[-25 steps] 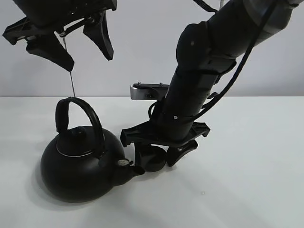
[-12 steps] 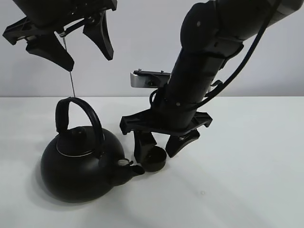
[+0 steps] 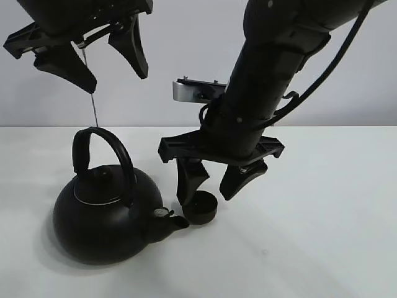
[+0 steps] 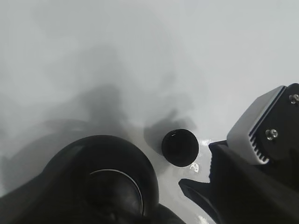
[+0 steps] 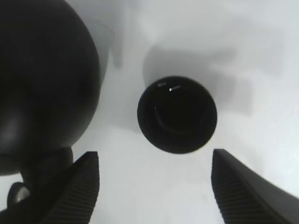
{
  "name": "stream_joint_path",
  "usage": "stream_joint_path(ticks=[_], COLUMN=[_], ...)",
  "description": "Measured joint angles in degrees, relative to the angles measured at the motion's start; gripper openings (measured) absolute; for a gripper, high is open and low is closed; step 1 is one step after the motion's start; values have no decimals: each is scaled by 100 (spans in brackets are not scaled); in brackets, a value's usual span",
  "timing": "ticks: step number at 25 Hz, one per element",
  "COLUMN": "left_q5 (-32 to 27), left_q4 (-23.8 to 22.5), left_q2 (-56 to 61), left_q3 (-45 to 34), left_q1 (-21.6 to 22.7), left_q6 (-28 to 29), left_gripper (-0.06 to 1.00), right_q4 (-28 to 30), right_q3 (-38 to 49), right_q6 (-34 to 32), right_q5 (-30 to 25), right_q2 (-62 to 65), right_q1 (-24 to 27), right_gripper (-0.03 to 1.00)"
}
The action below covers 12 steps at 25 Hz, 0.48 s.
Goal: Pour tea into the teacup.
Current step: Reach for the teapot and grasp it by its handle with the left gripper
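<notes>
While your left gripper [image 3: 116, 74] hangs spread wide, high over the kettle [image 3: 102, 214], the teacup [image 3: 201, 210] stands on the table [image 3: 322, 217] just beside the kettle's spout. From the high camera, your right gripper [image 3: 208, 192] seems to brush the cup. The right wrist view shows its ribbed fingers [image 5: 81, 186] parted around the cup, with the kettle on the left and bare table on the right.
</notes>
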State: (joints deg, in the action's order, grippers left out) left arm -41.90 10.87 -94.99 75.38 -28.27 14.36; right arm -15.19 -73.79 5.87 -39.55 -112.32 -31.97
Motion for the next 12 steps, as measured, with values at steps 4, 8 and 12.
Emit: stream_joint_path(ticks=[4, 8, 12], left_q5=[0, 0, 0], left_q4=[0, 0, 0], left_q2=[0, 0, 0], left_q3=[0, 0, 0], left_q1=[0, 0, 0], left_q6=[0, 0, 0], left_gripper=[52, 52, 52], right_q4=[-64, -96, -147], right_q3=[11, 11, 11], right_q6=[-5, -5, -5], right_q5=[-203, -374, -561], right_q2=[0, 7, 129], right_q1=[111, 310, 582], right_gripper=[47, 47, 47])
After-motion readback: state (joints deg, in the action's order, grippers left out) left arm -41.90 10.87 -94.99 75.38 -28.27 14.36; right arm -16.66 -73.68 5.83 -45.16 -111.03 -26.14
